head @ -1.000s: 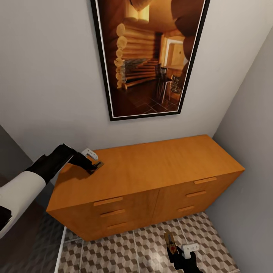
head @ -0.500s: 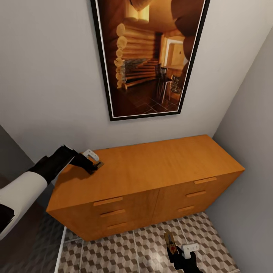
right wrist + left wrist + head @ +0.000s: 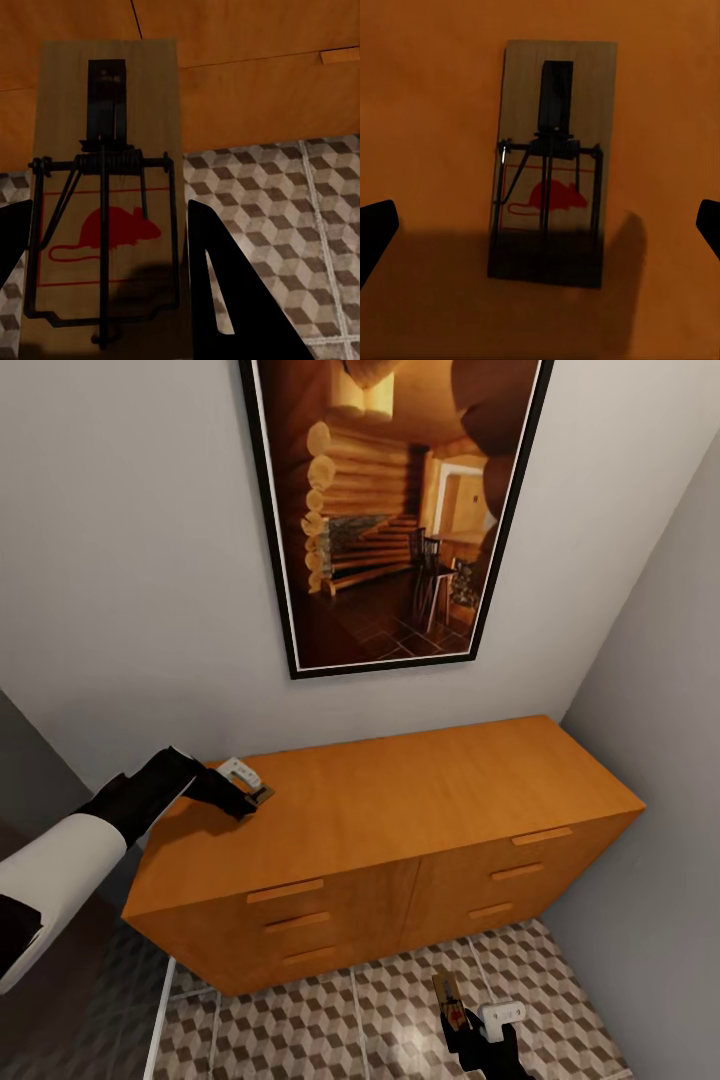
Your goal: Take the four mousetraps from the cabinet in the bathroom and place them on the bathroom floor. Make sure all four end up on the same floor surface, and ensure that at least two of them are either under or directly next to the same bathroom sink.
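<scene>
Orange-brown wood makes up the low wide cabinet (image 3: 400, 810), whose drawers with slim bar handles all sit shut, so nothing of their contents can be seen. On its flat top, at about nine o'clock in the head view, the left gripper (image 3: 250, 792) hangs over a small flat wooden mousetrap (image 3: 262, 795) with dark wire and a red mouse print; in the left wrist view that mousetrap (image 3: 552, 161) lies flat on the cabinet top between the two black fingertips (image 3: 375, 236), which stand wide apart and clear of it. At six o'clock, low over the cube-patterned brown, beige and white floor tiles (image 3: 390, 1010), the right gripper (image 3: 462, 1022) is cut off by the frame edge; its black fingers (image 3: 232, 300) are clamped on a second wooden mousetrap (image 3: 105, 195), held above the tiles before the cabinet front. A black-framed picture of a log interior (image 3: 390, 510) hangs at twelve o'clock.
</scene>
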Tool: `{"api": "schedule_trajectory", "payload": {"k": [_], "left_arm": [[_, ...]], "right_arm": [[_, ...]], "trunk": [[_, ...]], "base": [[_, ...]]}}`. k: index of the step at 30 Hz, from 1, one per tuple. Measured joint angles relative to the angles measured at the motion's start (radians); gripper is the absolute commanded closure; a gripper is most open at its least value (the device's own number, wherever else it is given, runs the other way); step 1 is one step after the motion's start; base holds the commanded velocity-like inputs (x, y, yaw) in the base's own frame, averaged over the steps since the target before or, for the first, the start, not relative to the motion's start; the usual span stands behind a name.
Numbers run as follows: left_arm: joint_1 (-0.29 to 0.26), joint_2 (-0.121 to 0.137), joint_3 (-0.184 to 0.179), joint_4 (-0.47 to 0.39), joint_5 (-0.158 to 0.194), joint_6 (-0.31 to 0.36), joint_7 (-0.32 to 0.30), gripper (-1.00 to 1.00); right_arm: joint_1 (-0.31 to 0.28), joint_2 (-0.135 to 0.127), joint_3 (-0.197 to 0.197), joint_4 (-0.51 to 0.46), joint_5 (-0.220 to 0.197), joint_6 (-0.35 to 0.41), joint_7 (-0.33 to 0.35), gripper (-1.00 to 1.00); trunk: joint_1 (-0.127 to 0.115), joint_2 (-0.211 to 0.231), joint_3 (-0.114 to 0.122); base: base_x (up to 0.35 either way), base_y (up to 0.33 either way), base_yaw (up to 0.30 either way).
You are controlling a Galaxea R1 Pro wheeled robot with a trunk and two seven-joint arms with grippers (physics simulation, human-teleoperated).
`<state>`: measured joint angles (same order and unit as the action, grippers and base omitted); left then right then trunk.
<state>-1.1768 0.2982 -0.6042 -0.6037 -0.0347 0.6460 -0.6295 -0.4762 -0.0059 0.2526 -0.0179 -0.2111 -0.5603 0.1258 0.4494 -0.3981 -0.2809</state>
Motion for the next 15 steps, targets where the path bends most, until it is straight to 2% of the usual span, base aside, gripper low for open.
{"api": "schedule_trajectory", "payload": {"k": [11, 15], "left_arm": [[0.001, 0.000, -0.001, 0.015, 0.000, -0.001, -0.001, -1.00], [0.000, -0.001, -0.004, 0.025, 0.000, -0.028, -0.001, -1.00]], "right_arm": [[0.000, 0.000, 0.000, 0.000, 0.000, 0.000, 0.000, 1.00], [0.000, 0.000, 0.000, 0.000, 0.000, 0.000, 0.000, 1.00]], "trunk": [[0.000, 0.000, 0.000], [0.000, 0.000, 0.000]], "base": [[0.000, 0.000, 0.000], [0.000, 0.000, 0.000]]}}
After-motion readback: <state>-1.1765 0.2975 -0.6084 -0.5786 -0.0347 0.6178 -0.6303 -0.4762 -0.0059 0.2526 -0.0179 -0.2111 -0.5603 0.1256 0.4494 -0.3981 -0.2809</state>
